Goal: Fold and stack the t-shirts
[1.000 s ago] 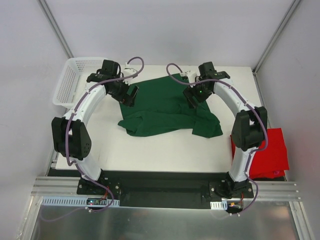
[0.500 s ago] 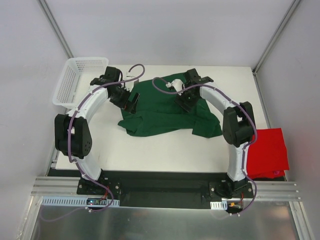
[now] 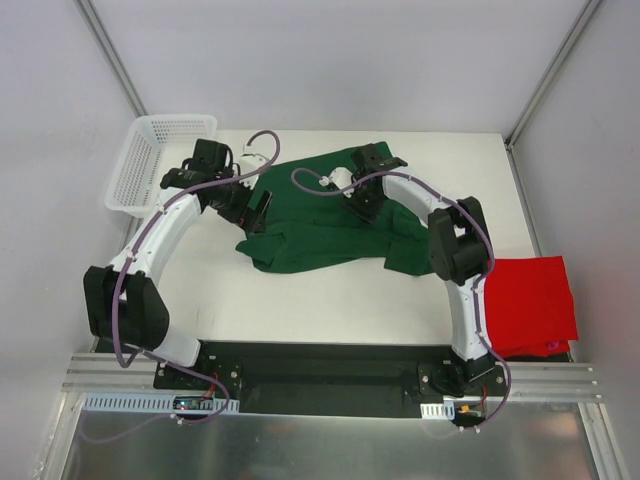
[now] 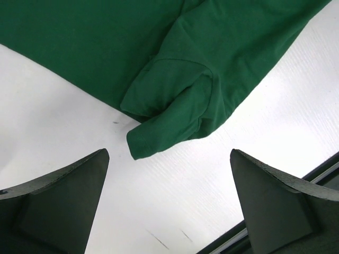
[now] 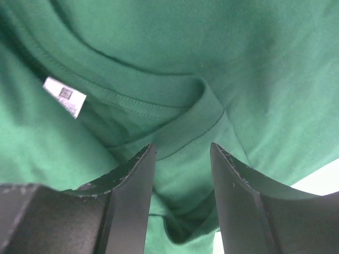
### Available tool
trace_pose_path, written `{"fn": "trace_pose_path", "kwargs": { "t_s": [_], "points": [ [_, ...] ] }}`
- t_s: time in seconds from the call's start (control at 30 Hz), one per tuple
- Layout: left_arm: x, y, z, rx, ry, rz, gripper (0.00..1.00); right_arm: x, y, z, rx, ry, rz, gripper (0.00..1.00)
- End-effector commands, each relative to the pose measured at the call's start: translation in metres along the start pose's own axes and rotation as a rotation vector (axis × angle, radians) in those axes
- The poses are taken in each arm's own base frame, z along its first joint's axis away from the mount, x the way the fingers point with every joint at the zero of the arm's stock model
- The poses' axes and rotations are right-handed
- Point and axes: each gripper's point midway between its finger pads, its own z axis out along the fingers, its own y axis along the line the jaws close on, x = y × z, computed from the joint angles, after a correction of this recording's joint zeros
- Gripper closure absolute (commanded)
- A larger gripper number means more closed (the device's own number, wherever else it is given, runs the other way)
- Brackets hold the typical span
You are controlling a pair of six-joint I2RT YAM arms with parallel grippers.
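Top external view: we see the green shirt rumpled, the red shirt lying apart to its right. Left gripper hovers spread over it and right gripper is down at it, half-open; folding and stacking remain.

The right pincer has slid leftward, farther across the green t-shirt.

You have the dark green cotton t-shirt lying in the middle of the white table, towards its far side. The bright red cotton t-shirt lies at the near right corner, well apart from it. The white plastic mesh basket sits at the far left corner. Your left gripper is above the green shirt's left edge, and your right gripper is above its collar.
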Motion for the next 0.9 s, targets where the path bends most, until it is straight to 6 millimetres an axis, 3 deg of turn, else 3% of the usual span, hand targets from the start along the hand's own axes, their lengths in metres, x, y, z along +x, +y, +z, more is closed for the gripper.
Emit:
{"fn": "trace_pose_path", "kwargs": {
  "t_s": [0.0, 0.2, 0.3, 0.43, 0.53, 0.7, 0.8, 0.83, 0.87],
  "points": [
    [0.002, -0.006, -0.029, -0.028, -0.039, 0.027, 0.01, -0.015, -0.010, -0.004, 0.025, -0.023, -0.029, 0.51],
    [0.008, -0.019, -0.047, -0.021, -0.067, 0.037, 0.01, -0.026, -0.017, -0.005, 0.051, -0.049, -0.035, 0.47],
    [0.014, -0.022, -0.050, -0.022, -0.067, 0.039, 0.01, -0.029, -0.016, 0.000, 0.047, -0.040, -0.043, 0.42],
    [0.026, -0.022, -0.051, -0.040, -0.051, 0.036, 0.01, -0.033, -0.013, 0.008, 0.021, -0.025, -0.055, 0.27],
    [0.031, -0.023, -0.053, -0.048, -0.049, 0.037, 0.01, -0.033, -0.011, 0.010, 0.004, -0.017, -0.065, 0.24],
    [0.034, -0.023, -0.058, -0.067, -0.058, 0.044, 0.01, -0.028, -0.007, 0.016, -0.022, 0.001, -0.066, 0.36],
    [0.035, -0.023, -0.056, -0.067, -0.053, 0.041, 0.01, -0.027, -0.004, 0.017, -0.030, 0.003, -0.062, 0.54],
    [0.036, -0.023, -0.056, -0.067, -0.049, 0.039, 0.01, -0.027, -0.004, 0.016, -0.027, 0.001, -0.059, 0.67],
    [0.037, -0.023, -0.055, -0.063, -0.046, 0.036, 0.01, -0.027, -0.005, 0.016, -0.023, 0.000, -0.057, 0.75]
  ]
}}
